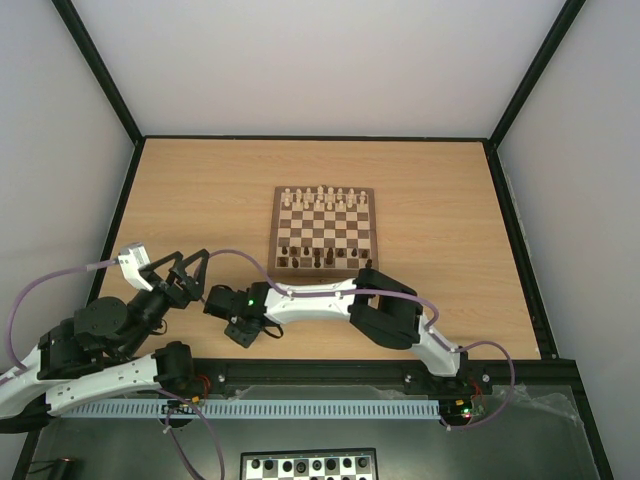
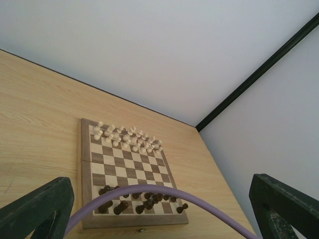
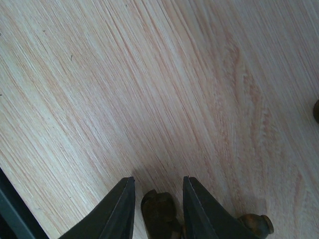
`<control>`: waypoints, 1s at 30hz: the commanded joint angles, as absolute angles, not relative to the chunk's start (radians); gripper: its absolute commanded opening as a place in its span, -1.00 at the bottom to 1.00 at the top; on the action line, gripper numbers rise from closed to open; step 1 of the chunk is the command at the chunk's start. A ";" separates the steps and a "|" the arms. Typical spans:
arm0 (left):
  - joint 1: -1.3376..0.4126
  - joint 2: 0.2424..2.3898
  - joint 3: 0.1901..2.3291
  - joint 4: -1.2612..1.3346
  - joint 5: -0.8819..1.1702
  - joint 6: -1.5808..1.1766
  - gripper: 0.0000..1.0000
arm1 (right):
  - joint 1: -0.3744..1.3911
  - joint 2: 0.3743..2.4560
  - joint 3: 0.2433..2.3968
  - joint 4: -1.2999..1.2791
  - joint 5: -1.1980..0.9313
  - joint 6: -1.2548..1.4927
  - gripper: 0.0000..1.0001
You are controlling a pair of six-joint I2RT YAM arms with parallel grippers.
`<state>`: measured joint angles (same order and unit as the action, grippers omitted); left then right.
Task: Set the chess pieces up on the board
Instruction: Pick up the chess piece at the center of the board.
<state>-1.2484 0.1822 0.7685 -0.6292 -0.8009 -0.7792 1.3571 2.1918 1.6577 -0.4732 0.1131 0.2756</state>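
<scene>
The wooden board lies mid-table, with dark chess pieces crowded unevenly on its near rows; the left wrist view shows the board and those pieces too. My right gripper points down at the table, near and left of the board. It is narrowly open around a dark piece lying on the wood, with a gap on each side. Another dark piece lies just right of it. My left gripper is wide open and empty, raised at the left.
Pale chessmen fill the board's far rows. A purple cable arcs across the left wrist view. A black-and-white board sits below the table's near edge. One more dark thing shows at the right wrist view's edge.
</scene>
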 commanded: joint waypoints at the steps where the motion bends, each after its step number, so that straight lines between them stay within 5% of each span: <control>1: -1.241 0.192 0.784 -0.631 -0.808 -0.775 0.99 | 1.367 2.216 1.658 -0.538 0.111 0.266 -0.44; 30: -1.241 0.127 0.786 -0.676 -0.884 -0.804 0.99 | 1.330 2.083 1.586 -0.404 0.073 0.306 -0.72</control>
